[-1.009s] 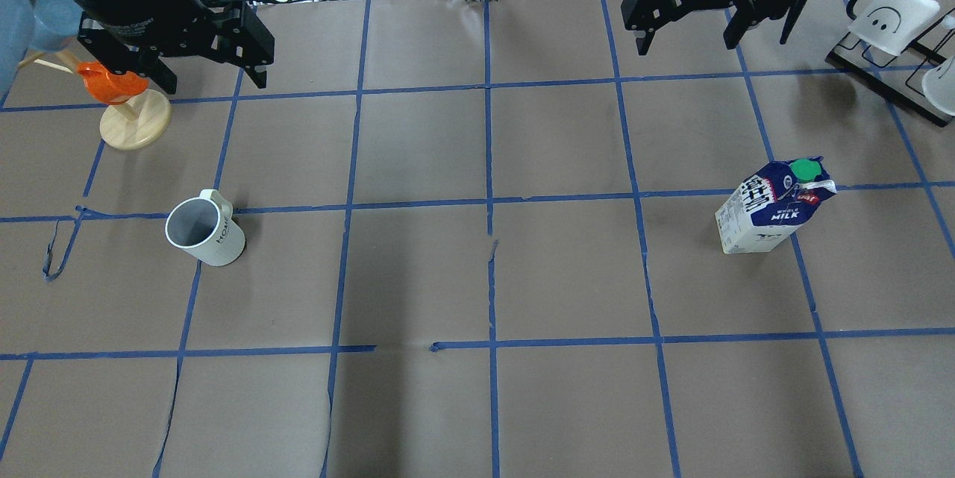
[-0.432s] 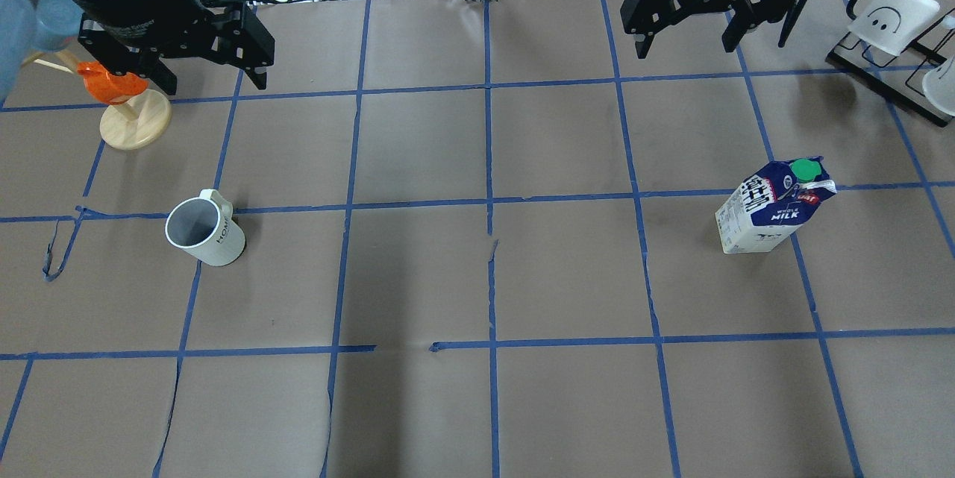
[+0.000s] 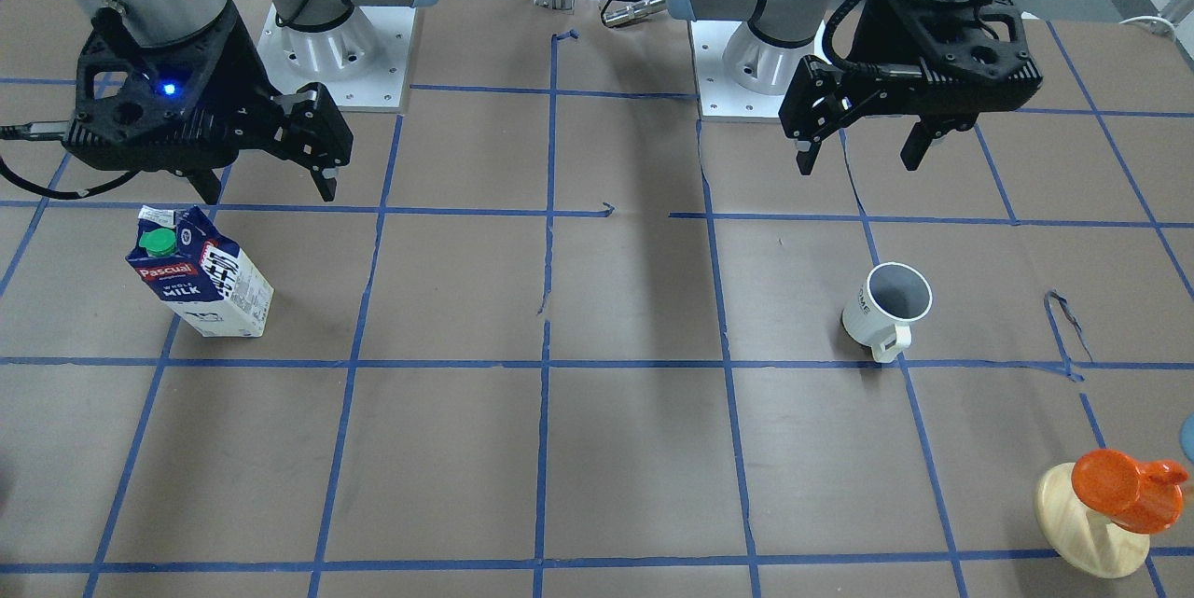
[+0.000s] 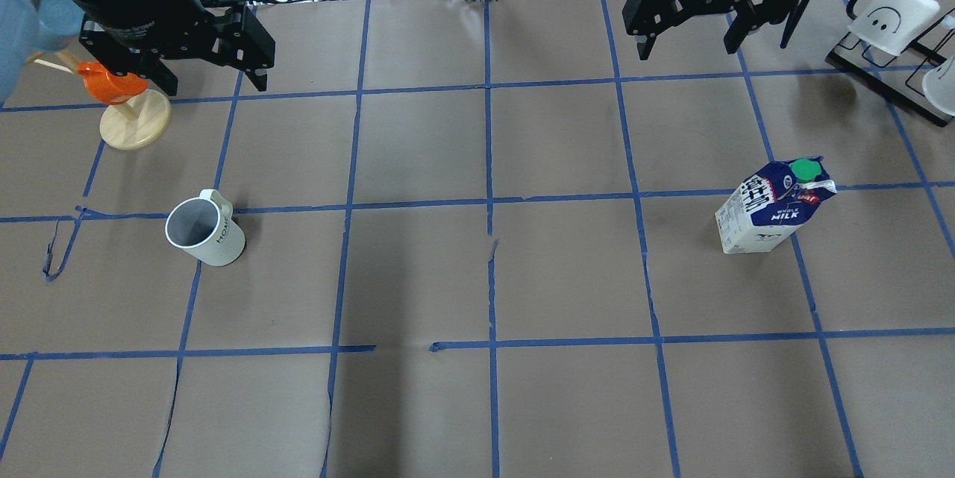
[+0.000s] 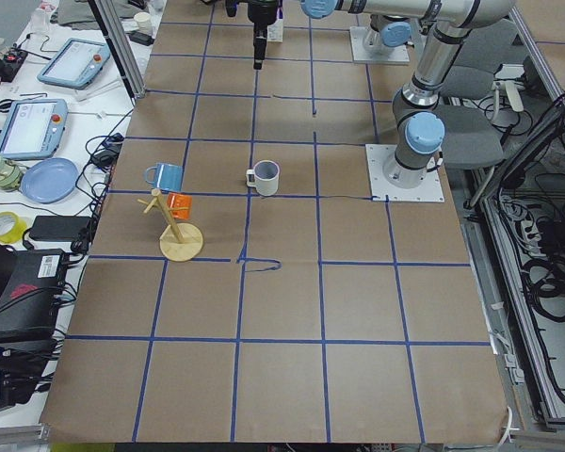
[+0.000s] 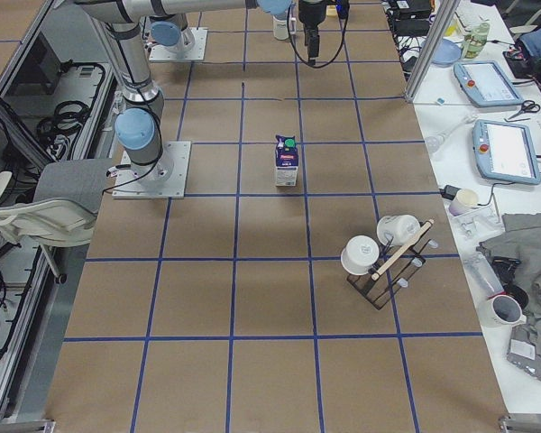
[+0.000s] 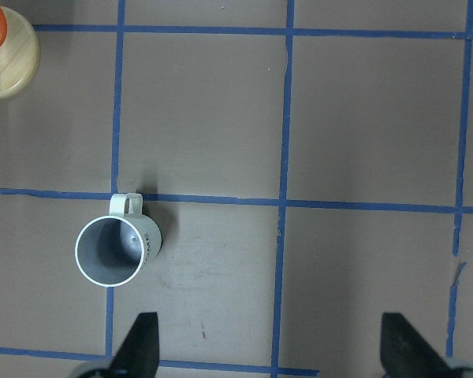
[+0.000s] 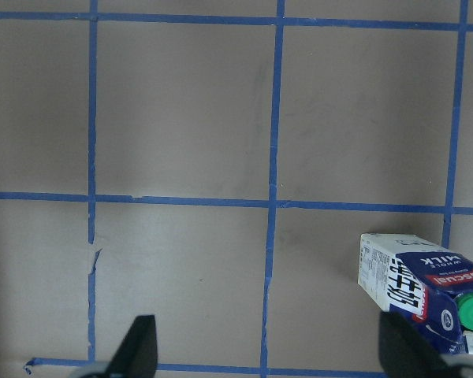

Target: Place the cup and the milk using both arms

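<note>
Hanging spread apart, left pincer [image 4: 215, 83] and right pincer [image 4: 687, 49] seem well clear of cup [image 4: 205, 232] and milk [image 4: 772, 209].

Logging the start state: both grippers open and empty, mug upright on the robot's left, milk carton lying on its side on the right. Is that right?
No: the milk carton stands upright, as the exterior right view shows. The left gripper and right gripper are open and empty, and the mug stands upright on the robot's left.
</note>
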Controlling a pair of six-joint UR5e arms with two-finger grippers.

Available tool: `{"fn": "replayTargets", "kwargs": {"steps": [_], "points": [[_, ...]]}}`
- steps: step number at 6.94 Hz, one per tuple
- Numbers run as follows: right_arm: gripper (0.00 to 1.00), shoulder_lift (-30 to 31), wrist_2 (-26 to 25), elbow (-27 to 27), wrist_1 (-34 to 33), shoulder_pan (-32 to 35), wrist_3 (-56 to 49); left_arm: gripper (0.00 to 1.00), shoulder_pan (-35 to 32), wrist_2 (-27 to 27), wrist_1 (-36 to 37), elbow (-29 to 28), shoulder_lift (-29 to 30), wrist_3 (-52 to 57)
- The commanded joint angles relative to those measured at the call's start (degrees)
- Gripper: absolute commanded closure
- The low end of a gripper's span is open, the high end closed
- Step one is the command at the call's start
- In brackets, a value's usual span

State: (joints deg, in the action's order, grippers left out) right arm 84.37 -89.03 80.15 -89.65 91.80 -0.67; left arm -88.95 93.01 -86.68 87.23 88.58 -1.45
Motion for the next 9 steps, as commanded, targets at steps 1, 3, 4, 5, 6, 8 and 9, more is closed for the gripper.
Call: {"fn": "replayTargets", "kwargs": {"steps": [1, 3, 4, 5, 6, 8, 9], "points": [[0.0, 0.0, 0.0, 0.0, -0.1, 0.0, 0.0, 0.0, 0.0, -0.1, -0.1, 0.0, 0.0, -0.4], [0.0, 0.0, -0.1, 0.1, 0.0, 0.0, 0.1, 0.0, 0.0, 0.1, -0.1, 0.1, -0.2, 0.1], [0.0, 0.0, 0.0, 0.2, 0.1, 0.2, 0.1, 0.0, 0.0, 0.2, -0.1, 0.1, -0.2, 0.2], [0.0, 0.0, 0.0, 0.1, 0.0, 0.1, 0.1, 0.0, 0.0, 0.1, -0.1, 0.1, -0.1, 0.2], [0.0, 0.0, 0.1, 0.2, 0.2, 0.2, 0.1, 0.0, 0.0, 0.2, -0.1, 0.1, -0.2, 0.2], [0.0, 0.0, 0.4, 0.0, -0.1, 0.3, 0.1, 0.0, 1.9, -3.2, -2.3, -0.9, 0.0, 0.2], [0.0, 0.0, 0.4, 0.2, 0.1, 0.2, 0.1, 0.0, 2.9, -3.5, -3.0, -0.7, 0.0, 0.2]]}}
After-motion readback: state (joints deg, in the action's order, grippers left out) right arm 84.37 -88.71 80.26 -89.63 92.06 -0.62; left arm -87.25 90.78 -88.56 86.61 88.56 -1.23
